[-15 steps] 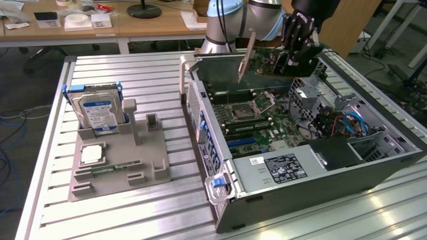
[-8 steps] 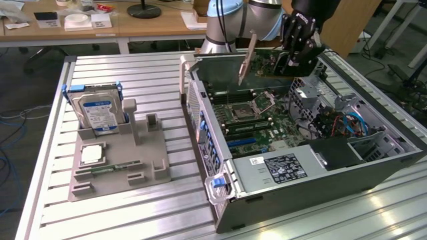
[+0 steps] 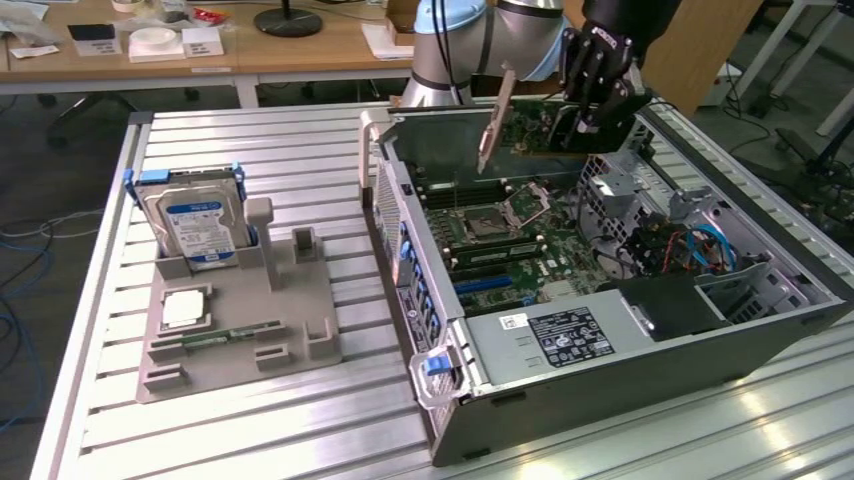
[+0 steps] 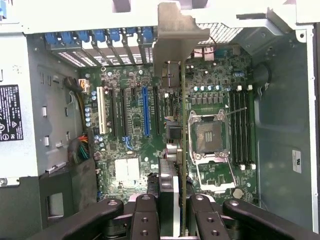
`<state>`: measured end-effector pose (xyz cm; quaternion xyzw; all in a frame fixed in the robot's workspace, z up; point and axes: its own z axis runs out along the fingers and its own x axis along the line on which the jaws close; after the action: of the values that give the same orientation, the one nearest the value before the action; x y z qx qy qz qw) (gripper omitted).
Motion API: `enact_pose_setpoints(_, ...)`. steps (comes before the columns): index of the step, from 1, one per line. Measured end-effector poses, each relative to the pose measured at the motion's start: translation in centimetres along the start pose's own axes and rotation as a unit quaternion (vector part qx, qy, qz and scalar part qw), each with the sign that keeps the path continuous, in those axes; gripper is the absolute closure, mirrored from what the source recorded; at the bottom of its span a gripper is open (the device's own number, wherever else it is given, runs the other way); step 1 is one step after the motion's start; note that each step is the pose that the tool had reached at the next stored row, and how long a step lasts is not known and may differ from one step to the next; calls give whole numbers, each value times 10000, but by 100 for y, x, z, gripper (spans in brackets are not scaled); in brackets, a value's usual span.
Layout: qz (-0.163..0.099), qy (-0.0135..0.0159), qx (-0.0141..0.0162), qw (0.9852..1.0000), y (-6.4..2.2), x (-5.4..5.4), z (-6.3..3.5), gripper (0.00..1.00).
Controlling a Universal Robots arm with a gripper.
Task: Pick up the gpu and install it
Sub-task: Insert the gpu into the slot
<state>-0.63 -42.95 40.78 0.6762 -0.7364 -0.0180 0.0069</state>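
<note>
The gpu (image 3: 541, 135) hangs in the air above the far end of the open computer case (image 3: 747, 345), with its metal bracket (image 3: 497, 118) toward the exterior view's left. My gripper (image 3: 591, 112) is shut on the card's upper edge. In the wrist view the gpu (image 4: 182, 125) shows edge-on over the motherboard (image 4: 135, 135), with its bracket (image 4: 175, 35) at the far end. The black fingers (image 4: 145, 215) clamp it on both sides. The card floats above the board between the blue expansion slot (image 4: 146, 110) and the CPU socket (image 4: 207, 135), clear of the slots.
A grey fixture tray (image 3: 300, 330) on the slatted table holds a silver blue-labelled hard drive (image 3: 198, 225), a square chip (image 3: 183, 308) and a slim green memory stick (image 3: 220, 338). Inside the case are a power supply (image 3: 567, 338) and blue cables (image 3: 707, 245). A wooden desk (image 3: 320, 50) stands behind.
</note>
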Motion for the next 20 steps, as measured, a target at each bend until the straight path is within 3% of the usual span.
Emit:
enact_pose_setpoints(2, -1, -12, 4, 10000, 0, 1, 2, 72)
enact_pose_setpoints(5, -4, -56, 9, 10000, 1, 0, 13, 72)
enact_pose_setpoints(8, -138, -54, 6, 9999, 0, 1, 19, 72)
enact_pose_setpoints(11, -183, -54, 32, 9998, -1, 1, 29, 72)
enact_pose_setpoints(13, -185, -58, 79, 9998, -1, 1, 39, 72)
enact_pose_setpoints(17, -188, -67, 222, 9996, -2, 1, 60, 72)
enact_pose_setpoints(20, -190, -69, 263, 9995, -3, 1, 68, 72)
